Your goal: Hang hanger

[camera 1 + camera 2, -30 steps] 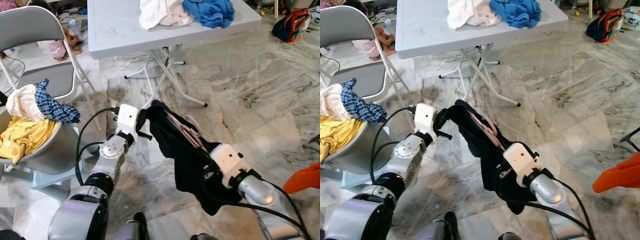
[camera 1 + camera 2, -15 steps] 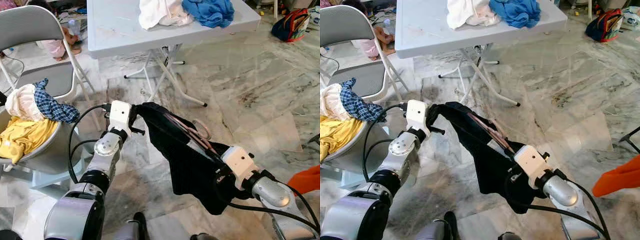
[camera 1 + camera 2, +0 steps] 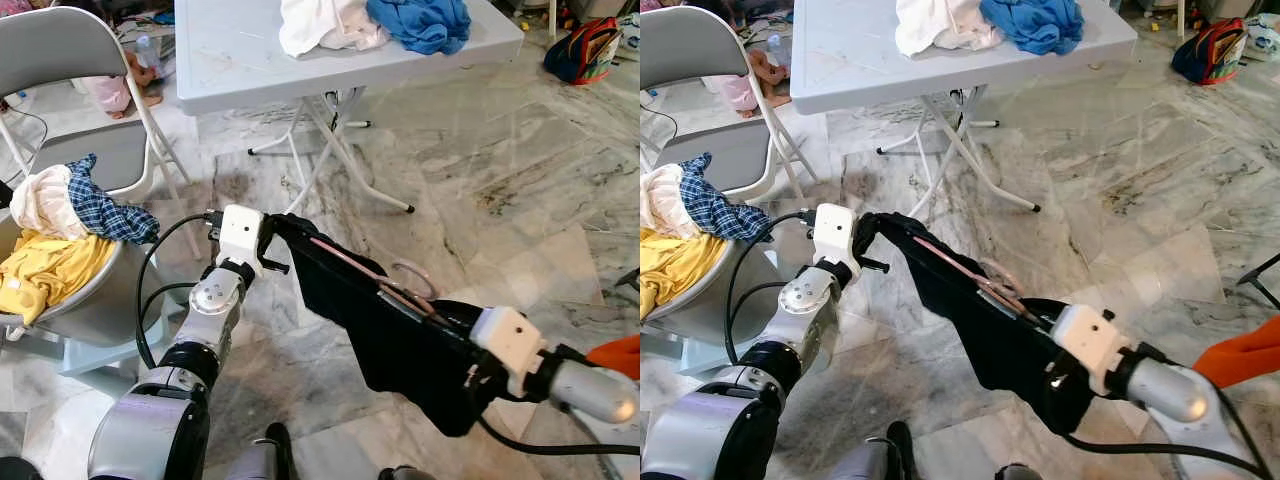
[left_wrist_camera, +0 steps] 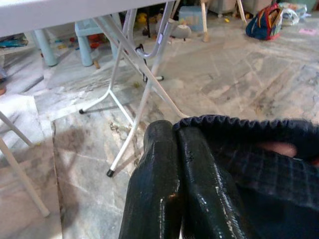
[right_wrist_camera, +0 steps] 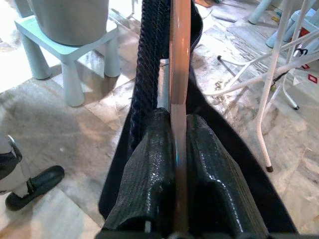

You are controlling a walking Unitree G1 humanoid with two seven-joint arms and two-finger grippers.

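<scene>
Hanger (image 3: 360, 272), pink, lies inside a dark garment (image 3: 390, 330) stretched in the air above the marble floor (image 3: 500, 180). Right gripper (image 5: 175, 149) is clamped on the hanger's bar; left gripper (image 4: 179, 149) is pinched closed on the garment's hem.

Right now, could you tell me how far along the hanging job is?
Under way: the dark garment is being fitted onto the pink hanger. In hand: the left hand pinches the garment's edge, and the right hand clamps the hanger, stretching both between them. Left: hanging it up; no rail is in sight.
</scene>
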